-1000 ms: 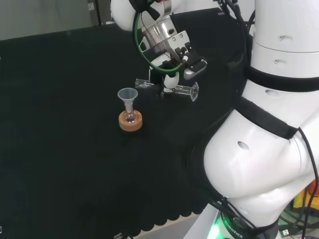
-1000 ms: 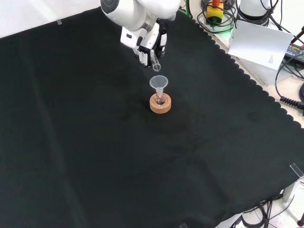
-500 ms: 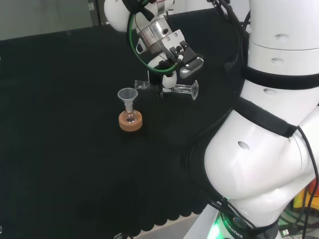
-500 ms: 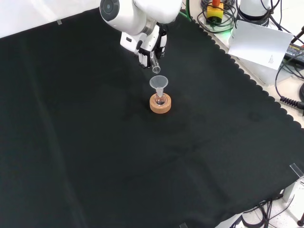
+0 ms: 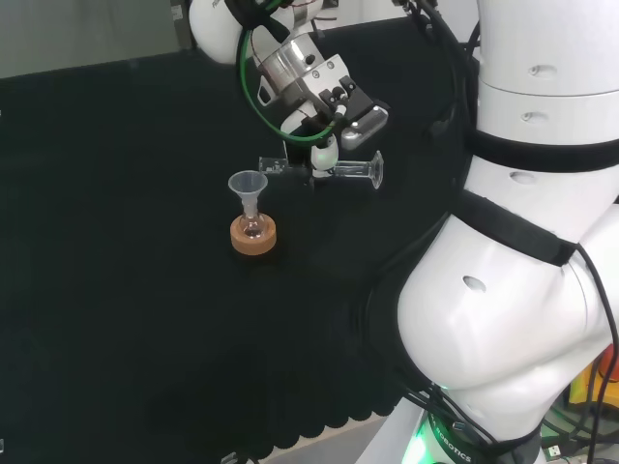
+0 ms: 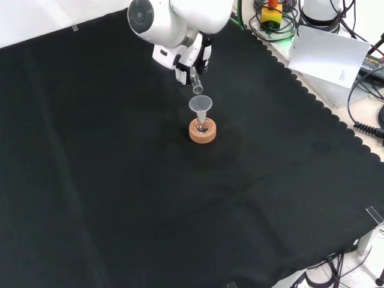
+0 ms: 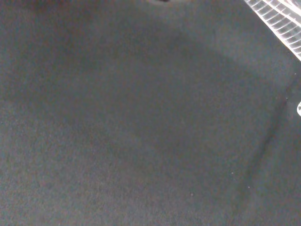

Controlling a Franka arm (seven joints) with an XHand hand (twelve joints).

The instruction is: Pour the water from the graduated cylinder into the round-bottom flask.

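A small round-bottom flask [image 5: 253,229] sits in a cork ring [image 5: 253,238] mid-cloth, with a clear funnel [image 5: 248,188] in its neck; the same flask [image 6: 203,127] and funnel [image 6: 201,104] show in the front view. My hand [image 5: 324,145] is shut on a clear graduated cylinder [image 5: 346,170], which lies almost level. In the head view its mouth points left, just right of and a little above the funnel's rim, and its foot sticks out to the right. In the front view the cylinder [image 6: 196,79] slants down from the hand [image 6: 186,65], its mouth just above the funnel.
The arm's white links [image 5: 522,222] take up the right of the head view. Past the cloth's scalloped edge in the front view lie cables [image 6: 273,24] and a sheet of paper [image 6: 327,51]. Black cloth [image 7: 141,141] spreads around the flask.
The hand has turned slightly in place, keeping the cylinder's mouth about as near the funnel as before. The flask and funnel have stayed put.
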